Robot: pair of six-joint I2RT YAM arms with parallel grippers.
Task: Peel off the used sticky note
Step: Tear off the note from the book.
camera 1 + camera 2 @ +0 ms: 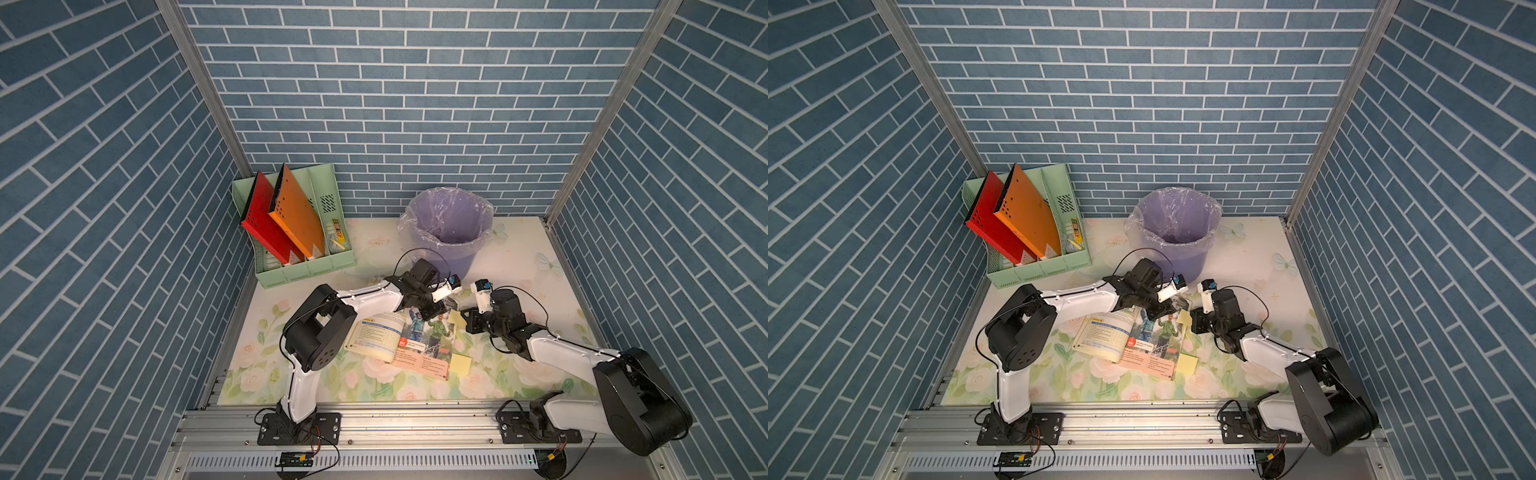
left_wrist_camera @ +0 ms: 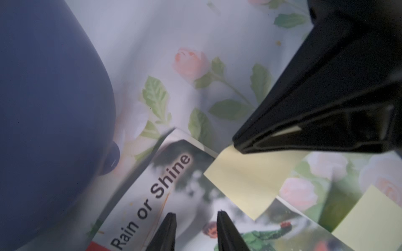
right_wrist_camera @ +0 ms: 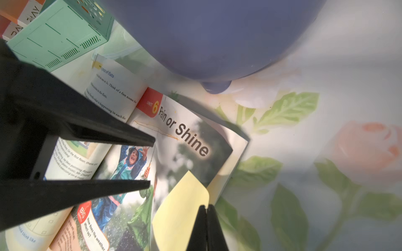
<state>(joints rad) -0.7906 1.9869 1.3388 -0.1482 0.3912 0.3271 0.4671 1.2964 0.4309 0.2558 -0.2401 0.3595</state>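
Top views: The open book [image 1: 415, 340] lies mid-table. The sticky note [image 1: 456, 319] sits at the outer edge of its right-hand page, with the right gripper [image 1: 464, 319] on it and the left gripper [image 1: 440, 309] just beside, over the page.
Left wrist: The left gripper [image 2: 194, 215] has its jaws apart above the page, pinching nothing. I can't tell whether it presses the paper; it should, close to the note.
Right wrist: The right gripper [image 3: 206, 208] is pressed together on the sticky note [image 3: 180, 208], which curls up. I'd pull low and slow so the page doesn't lift or tear.
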